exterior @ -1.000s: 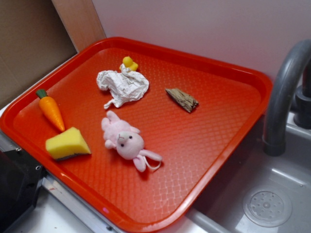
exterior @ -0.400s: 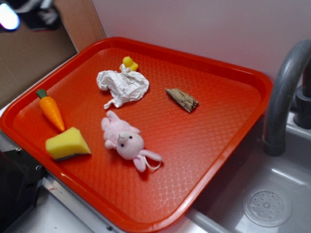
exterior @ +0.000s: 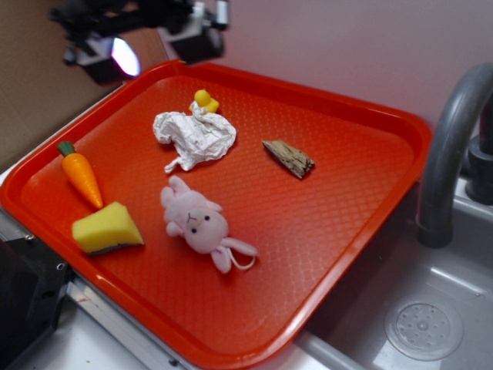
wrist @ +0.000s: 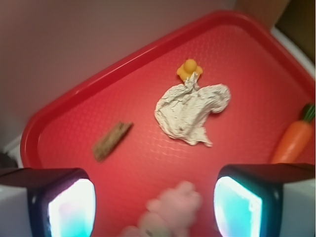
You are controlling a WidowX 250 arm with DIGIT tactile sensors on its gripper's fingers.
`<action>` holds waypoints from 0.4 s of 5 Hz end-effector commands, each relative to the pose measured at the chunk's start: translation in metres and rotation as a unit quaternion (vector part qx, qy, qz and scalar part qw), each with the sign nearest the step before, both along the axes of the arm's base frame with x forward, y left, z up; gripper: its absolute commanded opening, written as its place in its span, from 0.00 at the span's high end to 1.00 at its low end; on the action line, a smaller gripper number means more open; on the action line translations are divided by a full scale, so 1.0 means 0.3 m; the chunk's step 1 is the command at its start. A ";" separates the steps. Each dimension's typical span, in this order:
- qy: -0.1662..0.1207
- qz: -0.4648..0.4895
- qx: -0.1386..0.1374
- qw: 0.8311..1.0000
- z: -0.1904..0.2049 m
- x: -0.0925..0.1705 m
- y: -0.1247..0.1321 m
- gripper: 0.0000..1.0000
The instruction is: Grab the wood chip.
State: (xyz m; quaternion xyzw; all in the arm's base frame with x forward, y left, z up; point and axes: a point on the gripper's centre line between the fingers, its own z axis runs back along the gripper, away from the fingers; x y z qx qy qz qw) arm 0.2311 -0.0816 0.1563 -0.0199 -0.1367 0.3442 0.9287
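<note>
The wood chip is a small brown-grey sliver lying flat on the red tray, right of centre towards the back. In the wrist view the wood chip lies ahead and to the left on the tray. My gripper hovers blurred above the tray's far left corner, well left of the chip and high over it. In the wrist view the gripper is open, its two lit pads set wide apart with nothing held between them.
On the tray lie crumpled white paper, a small yellow duck, a toy carrot, a yellow sponge wedge and a pink plush bunny. A grey faucet and a sink drain are to the right.
My gripper has come into the exterior view from the upper left and moved right, over the tray's far corner. The things on the tray have not moved.
</note>
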 end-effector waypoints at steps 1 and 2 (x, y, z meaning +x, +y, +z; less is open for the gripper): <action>0.047 0.071 -0.123 0.989 -0.182 0.211 -0.036 0.00; 0.069 0.083 -0.183 0.977 -0.279 0.261 -0.052 0.00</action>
